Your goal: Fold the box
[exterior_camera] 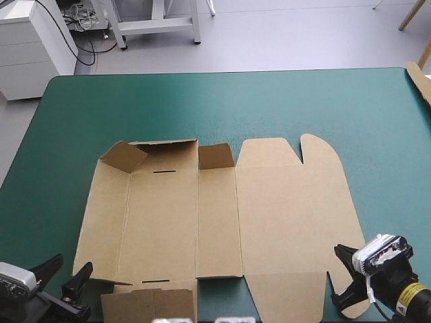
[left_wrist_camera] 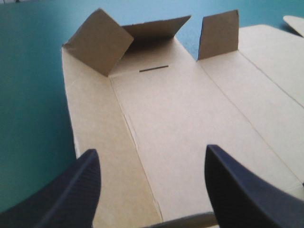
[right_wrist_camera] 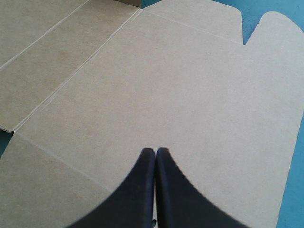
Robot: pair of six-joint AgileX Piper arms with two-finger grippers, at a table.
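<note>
The box (exterior_camera: 222, 215) lies opened out as a flat brown sheet on the teal-green tabletop (exterior_camera: 202, 101), in the middle and reaching toward the 6 o'clock edge. Most of it is flat. At its 11 o'clock corner a flap (left_wrist_camera: 97, 40) stands up and leans inward, touching the raised end wall beside it. A smaller square flap (exterior_camera: 215, 156) stands upright at about 12 o'clock. A thin slot (exterior_camera: 164, 171) shows in the panel just below the raised wall. The rounded lid tab (exterior_camera: 323, 155) lies flat at 2 o'clock.

The left fingers (left_wrist_camera: 71, 190) are spread wide apart with nothing between them, just off the sheet's 7 o'clock corner, pointing across the left panels. The right fingers (right_wrist_camera: 137, 190) are pressed together in a point over the broad lid panel at the sheet's 4 o'clock side. The board lies flat under them, not between them.
</note>
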